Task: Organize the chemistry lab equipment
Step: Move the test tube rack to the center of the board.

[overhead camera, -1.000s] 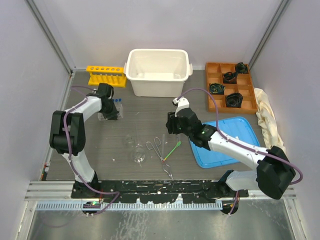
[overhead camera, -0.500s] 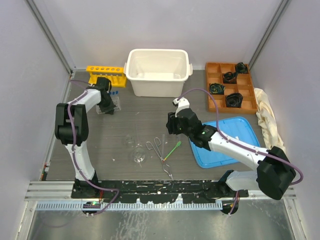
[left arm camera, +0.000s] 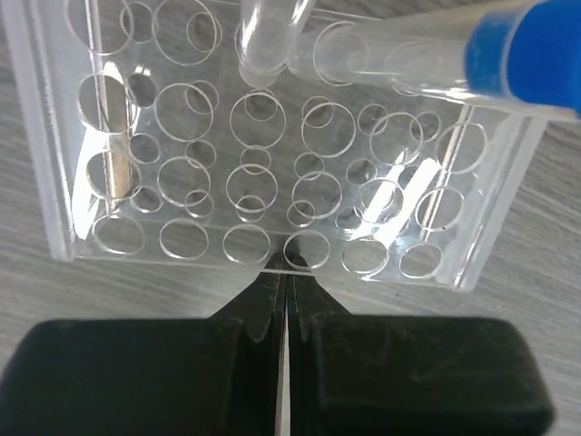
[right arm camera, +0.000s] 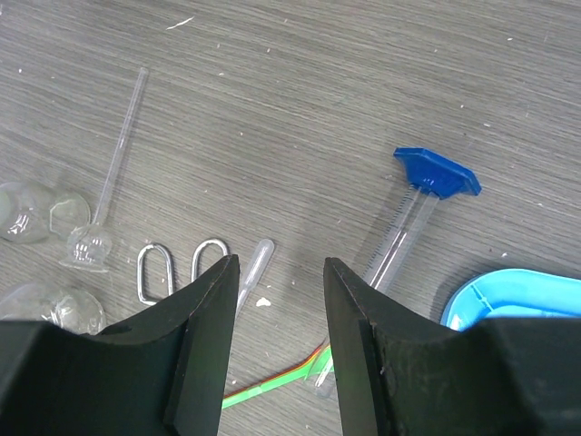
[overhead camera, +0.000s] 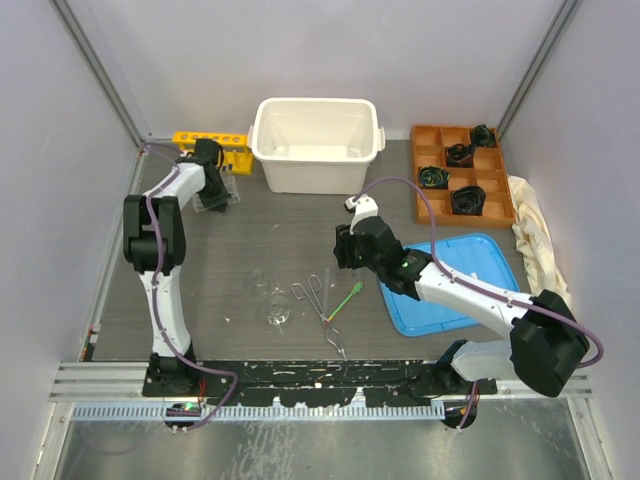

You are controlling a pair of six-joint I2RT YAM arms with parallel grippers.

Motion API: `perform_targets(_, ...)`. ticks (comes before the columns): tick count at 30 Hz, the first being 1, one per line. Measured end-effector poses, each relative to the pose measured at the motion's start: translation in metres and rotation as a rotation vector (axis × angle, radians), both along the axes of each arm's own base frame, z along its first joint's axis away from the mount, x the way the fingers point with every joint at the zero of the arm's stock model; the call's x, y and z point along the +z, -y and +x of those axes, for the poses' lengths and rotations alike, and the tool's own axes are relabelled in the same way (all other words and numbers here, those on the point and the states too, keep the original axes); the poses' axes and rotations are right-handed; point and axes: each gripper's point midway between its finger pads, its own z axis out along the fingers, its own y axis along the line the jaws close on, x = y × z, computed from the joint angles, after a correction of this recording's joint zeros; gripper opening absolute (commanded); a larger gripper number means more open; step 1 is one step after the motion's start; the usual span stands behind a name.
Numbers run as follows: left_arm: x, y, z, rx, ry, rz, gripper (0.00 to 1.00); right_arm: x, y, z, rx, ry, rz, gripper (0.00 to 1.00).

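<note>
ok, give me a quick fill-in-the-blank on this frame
1. The right gripper hovers with its jaws ___.
2. The cylinder lies on its ___.
3. The test tube leaning in the clear rack has a ___ cap.
Missing words: open; side; blue.

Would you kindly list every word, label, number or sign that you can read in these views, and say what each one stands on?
No word, brand or number can be read in any view.
blue-based cylinder: fine graduation marks run along the tube, too small and blurred to read.
clear plastic rack, blue-capped test tube, white bin: no lettering shows.
</note>
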Motion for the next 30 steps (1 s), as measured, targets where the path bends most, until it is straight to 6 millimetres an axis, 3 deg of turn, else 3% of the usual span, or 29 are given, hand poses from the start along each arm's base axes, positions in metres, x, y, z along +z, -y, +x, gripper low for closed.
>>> perform_targets(11, -0.003, -0.008, 0.015, 0.002, -0.01, 0.005, 0.0, 0.0, 0.006, 0.005, -0.028, 0.011, -0.017, 0.48)
perform_targets(23, 0.002, -0.049, 0.046, 0.069, 0.032, 0.018, 0.0, -0.004, 0.004, 0.012, -0.033, -0.001, -0.033, 0.48)
perform_targets(30, 0.0, -0.047, 0.062, 0.063, 0.048, 0.011, 0.0, -0.006, 0.006, 0.016, -0.041, -0.005, -0.041, 0.48)
